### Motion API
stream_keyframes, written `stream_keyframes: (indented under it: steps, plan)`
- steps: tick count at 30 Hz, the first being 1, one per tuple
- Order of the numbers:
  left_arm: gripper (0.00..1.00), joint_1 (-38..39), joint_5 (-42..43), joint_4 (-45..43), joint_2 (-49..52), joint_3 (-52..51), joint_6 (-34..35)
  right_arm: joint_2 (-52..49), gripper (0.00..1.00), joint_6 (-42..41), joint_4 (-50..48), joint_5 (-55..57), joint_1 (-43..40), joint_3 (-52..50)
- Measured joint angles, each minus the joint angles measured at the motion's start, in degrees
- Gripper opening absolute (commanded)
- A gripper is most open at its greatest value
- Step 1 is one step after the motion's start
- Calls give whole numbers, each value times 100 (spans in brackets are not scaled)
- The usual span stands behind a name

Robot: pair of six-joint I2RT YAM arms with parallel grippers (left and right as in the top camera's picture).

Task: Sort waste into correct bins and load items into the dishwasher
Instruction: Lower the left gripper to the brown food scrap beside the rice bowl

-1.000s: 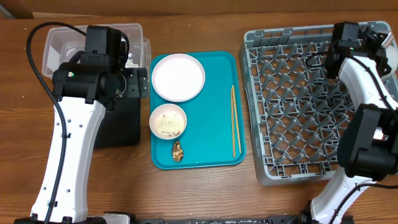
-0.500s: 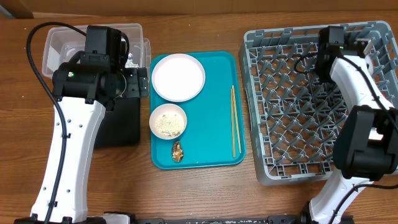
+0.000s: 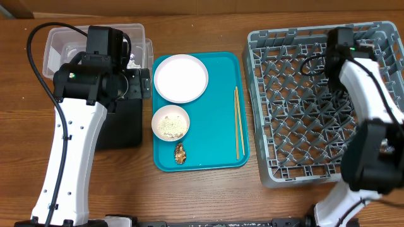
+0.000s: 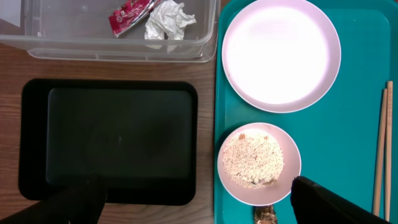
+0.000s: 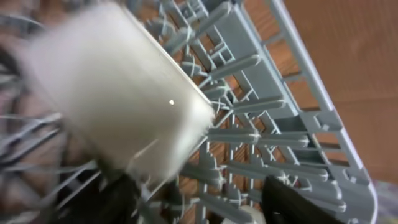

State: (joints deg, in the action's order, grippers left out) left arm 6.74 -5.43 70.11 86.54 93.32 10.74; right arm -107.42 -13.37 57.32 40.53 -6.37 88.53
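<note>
A brown wooden table [image 3: 208,195] carries everything. On its right is the grey dishwasher rack [image 3: 265,170], the biggest item and the place most likely to give trouble. The right gripper [image 5: 199,193] hangs low among the pegs near the rack's far wall. Its fingers stand apart and hold nothing. The small white cup [image 5: 112,93] is tipped on the lattice just beyond them, though blur hides whether one finger touches it. If the wrist lifts at an angle, a finger could catch a peg or clip the cup and roll it.

The teal serving tray [image 3: 214,126] in the middle holds what remains. The clear tub [image 4: 106,48] already contains the red wrapper [image 4: 127,11] and the white napkin [image 4: 168,17], and the black tray [image 4: 118,140] beside it is bare.

The left gripper [image 4: 196,190] is spread wide and empty, above the far right corner of the black tray. The white plate [image 4: 281,53] is flat and smooth, so it could slide rather than lift. The bowl [image 4: 258,163] holds a shallow layer of rice (the likeliest thing to spill) and would scatter grains over the tray if tilted early. The chopsticks [image 3: 238,123] lie close together along the tray's right side and are thin enough to slip out of a grip. The brown lump [image 3: 180,153] is small and easy to miss.
</note>
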Motion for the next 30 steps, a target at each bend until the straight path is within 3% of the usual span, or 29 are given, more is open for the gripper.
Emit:
stream_keyframes:
  steps: [6, 13, 16, 25, 30]
  plan:
    - [100, 0, 2, 17, 0, 0, 2, 1215, 100, 4, 391, -1460, 2, 98]
    - [100, 0, 157, 17, 0, 0, 2, 1556, 100, -7, 1410, -4096, 4, 144]
    - [99, 0, 308, 20, 0, 0, 2, 1521, 100, 68, 1735, -4680, 4, 140]
    - [97, 243, 632, 400, 0, -74, 4, 1519, 100, 372, 2017, -5296, 4, 138]
    - [96, 726, 809, 601, 4, -667, 111, 1519, 100, 404, 2006, -5368, 4, 138]
